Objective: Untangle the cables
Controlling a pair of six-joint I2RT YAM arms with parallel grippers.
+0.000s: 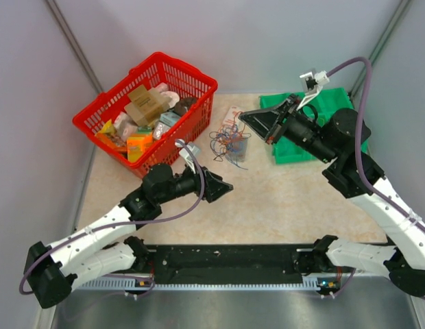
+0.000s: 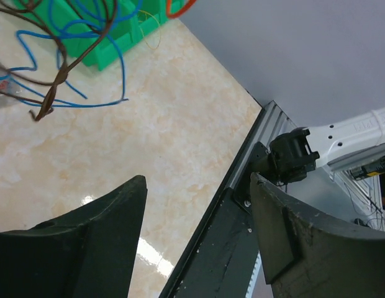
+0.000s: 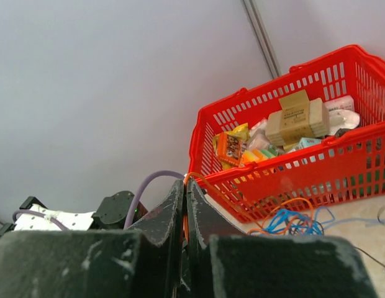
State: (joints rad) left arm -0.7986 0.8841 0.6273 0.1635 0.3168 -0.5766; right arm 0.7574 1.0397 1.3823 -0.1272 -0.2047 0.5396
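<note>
I have two pincers over one beige surface point(image 1: 267, 205). On it lies a single tangle of cables point(image 1: 229, 144), towards the far middle, just right of the one red basket point(image 1: 188, 68) of mixed packets and just left of a green item point(image 1: 301, 147). I can tell blue, orange and dark brown strands in the tangle but cannot count them; from my left wrist the brown ones point(image 2: 56, 81) look twisted together among the blue loops. My left arm reaches from the near left corner, forearm low, and bends at the wrist so that my left pincer point(image 1: 226, 186) points right, near the tangle on its near side but apart from it. Its two fingers point(image 2: 99, 230) stand wide, with nothing between them. My right arm rises from the near right corner and folds back over the green item, so my right pincer point(image 1: 245, 118) points left, just beside the far right edge of the tangle. Its fingers point(image 3: 171, 211) are pressed together, and an orange strand point(image 3: 208, 189) seems nipped between them, running down to the blue and orange clump point(image 3: 292, 220) in front of the basket wall point(image 3: 317, 180).
</note>
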